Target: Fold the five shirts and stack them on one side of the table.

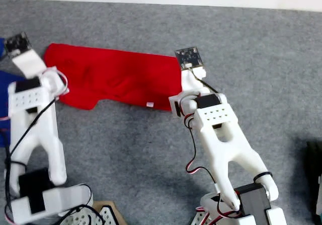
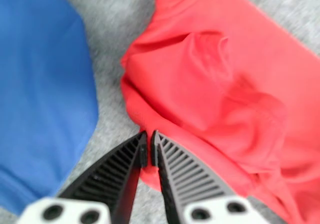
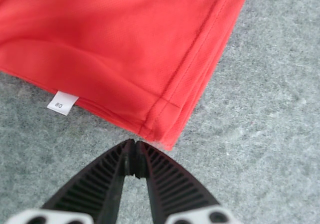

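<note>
A red shirt (image 1: 115, 79), folded into a long band, lies across the grey table toward the back left. My left gripper (image 1: 59, 86) is at its left end. In the left wrist view that gripper (image 2: 149, 151) is shut, its tips at the edge of the red shirt (image 2: 215, 83), which is rumpled there. A blue shirt (image 1: 5, 84) lies at the table's left edge, beside the red one (image 2: 40, 93). My right gripper (image 1: 174, 105) is at the red shirt's near right corner. It is shut (image 3: 134, 156) over bare table, just short of the hemmed corner (image 3: 167, 134).
A small white tag (image 3: 63, 102) sticks out of the red shirt's near edge (image 1: 149, 104). A dark object (image 1: 314, 164) stands at the right edge. A cardboard piece (image 1: 108, 212) lies between the arm bases. The grey table (image 1: 261, 59) stretches to the right.
</note>
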